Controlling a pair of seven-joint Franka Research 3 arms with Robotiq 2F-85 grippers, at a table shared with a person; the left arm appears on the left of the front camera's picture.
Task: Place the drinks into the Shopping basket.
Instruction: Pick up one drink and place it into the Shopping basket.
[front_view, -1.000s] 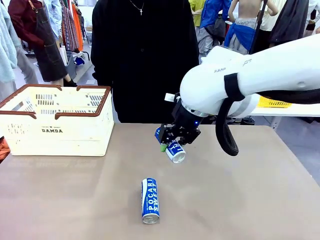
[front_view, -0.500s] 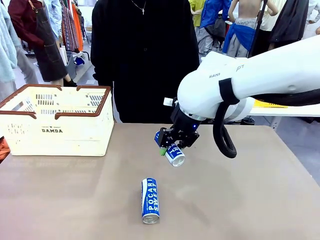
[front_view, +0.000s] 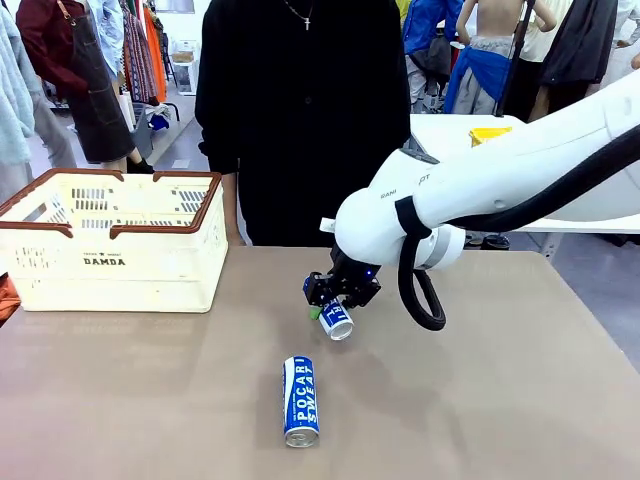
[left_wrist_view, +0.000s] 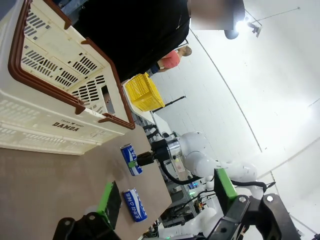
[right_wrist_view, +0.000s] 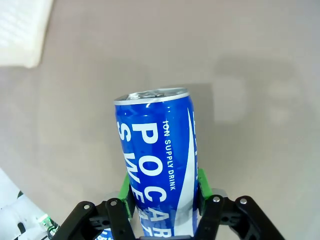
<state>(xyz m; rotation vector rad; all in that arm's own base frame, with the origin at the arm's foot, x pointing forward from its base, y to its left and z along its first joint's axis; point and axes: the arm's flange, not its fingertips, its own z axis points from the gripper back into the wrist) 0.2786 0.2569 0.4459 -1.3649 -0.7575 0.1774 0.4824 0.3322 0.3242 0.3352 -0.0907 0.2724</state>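
Blue-and-white metal is seen between the green pads (right_wrist_view: 125, 194) of the right gripper (front_view: 331, 308) (right_wrist_view: 162, 190): one POCARI SWEAT can (front_view: 336, 319) (right_wrist_view: 157, 160) (left_wrist_view: 131, 159) is clamped there across its body. It is lifted clear of the table (front_view: 500, 400) and tilted, with its silver bottom turned down toward the near edge (in the right wrist view this bottom is out of sight). The can hangs above the middle of the table, somewhat nearer to the far edge.

A second can (front_view: 300, 400) (left_wrist_view: 135, 204) of the same kind is laid on its side close to the middle of the near edge. Its length runs from near to far, a silver end faces the near edge, and nothing touches it.

The Shopping basket (front_view: 110, 262) (left_wrist_view: 50, 127), cream-white with a brown rim and handles, is stood at the far left corner of the table, well apart from both cans.

The left gripper (left_wrist_view: 167, 192) is seen in its wrist view with the fingers spread wide and nothing between them, above the left part of the table. A person (front_view: 300, 120) in black clothing is stood behind the far edge. A yellow basket (left_wrist_view: 142, 92) is seen farther off, beyond the table.
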